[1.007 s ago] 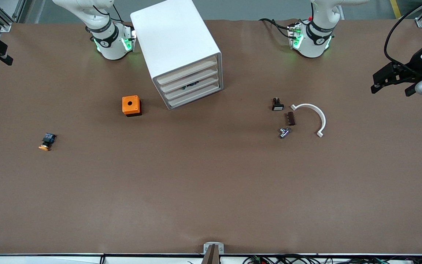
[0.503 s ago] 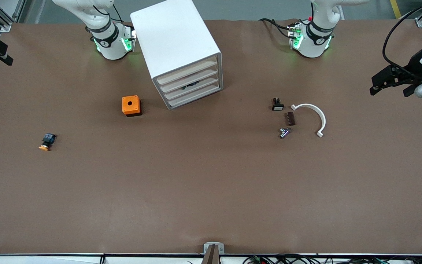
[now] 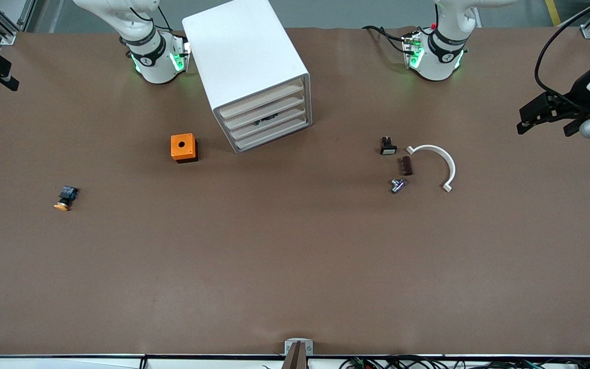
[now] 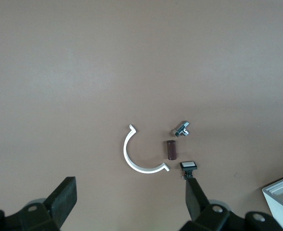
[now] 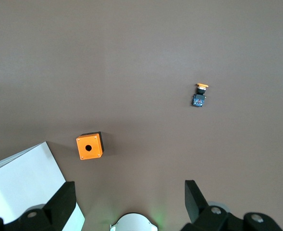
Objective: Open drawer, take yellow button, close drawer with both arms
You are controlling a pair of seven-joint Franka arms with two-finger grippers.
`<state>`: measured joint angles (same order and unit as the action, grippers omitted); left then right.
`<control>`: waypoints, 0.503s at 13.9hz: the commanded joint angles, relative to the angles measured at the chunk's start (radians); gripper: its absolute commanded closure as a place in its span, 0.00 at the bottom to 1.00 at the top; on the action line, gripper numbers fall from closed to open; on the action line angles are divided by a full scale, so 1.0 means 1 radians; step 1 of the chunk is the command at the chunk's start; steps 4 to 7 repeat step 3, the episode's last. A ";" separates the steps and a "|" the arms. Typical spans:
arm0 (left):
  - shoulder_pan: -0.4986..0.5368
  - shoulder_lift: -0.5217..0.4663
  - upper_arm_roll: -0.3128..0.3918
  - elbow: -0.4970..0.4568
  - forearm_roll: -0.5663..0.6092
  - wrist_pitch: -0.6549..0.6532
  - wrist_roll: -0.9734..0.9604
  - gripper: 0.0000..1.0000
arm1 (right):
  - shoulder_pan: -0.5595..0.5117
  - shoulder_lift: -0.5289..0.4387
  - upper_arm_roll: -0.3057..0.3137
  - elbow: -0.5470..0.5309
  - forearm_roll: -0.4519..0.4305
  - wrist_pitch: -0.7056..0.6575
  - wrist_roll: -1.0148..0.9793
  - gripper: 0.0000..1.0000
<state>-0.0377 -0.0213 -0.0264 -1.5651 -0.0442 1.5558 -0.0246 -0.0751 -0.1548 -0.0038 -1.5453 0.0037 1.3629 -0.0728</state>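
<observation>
Topmost drawer of four shallow off-white ones sits flush and shut in the tall white rounded-corner cabinet, which stands on the brown table between the two arm bases, well apart from both claws. The left gripper hangs over the left arm's end of the table with its fingers spread wide and nothing between them. The right gripper hangs over the right arm's end, likewise wide and empty.

No handle shows on the drawer front. It looks like light, stiff plastic, so the likely hold is a fingertip hooked on the front lip. The cabinet may itself slide, so the second claw would do well to brace its top.

An orange cube with a hole lies near the cabinet's corner, on the right gripper's side of it. A white plastic half-ring lies below the left gripper.

The tiny push-button with an orange-yellow cap and dark black-blue body lies on its side on the open table, not in the drawer, below the right gripper and far from the left one. It is probably light, hard and easy to flick away. The rounded cap could slip, so a pinch across the squarish dark body seems safest.

Beside the half-ring lie a small black white-faced part, a brown block and a shiny metal fitting.
</observation>
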 commanded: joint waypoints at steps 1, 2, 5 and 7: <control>0.001 0.017 -0.006 0.031 0.021 -0.019 -0.015 0.00 | 0.012 -0.020 -0.012 -0.018 0.013 -0.001 -0.005 0.00; 0.001 0.017 -0.006 0.031 0.021 -0.019 -0.015 0.00 | 0.012 -0.020 -0.012 -0.018 0.013 -0.004 -0.005 0.00; 0.001 0.017 -0.004 0.031 0.021 -0.019 -0.014 0.00 | 0.012 -0.020 -0.012 -0.018 0.013 -0.004 -0.005 0.00; 0.001 0.017 -0.004 0.031 0.021 -0.019 -0.014 0.00 | 0.012 -0.020 -0.012 -0.018 0.013 -0.004 -0.005 0.00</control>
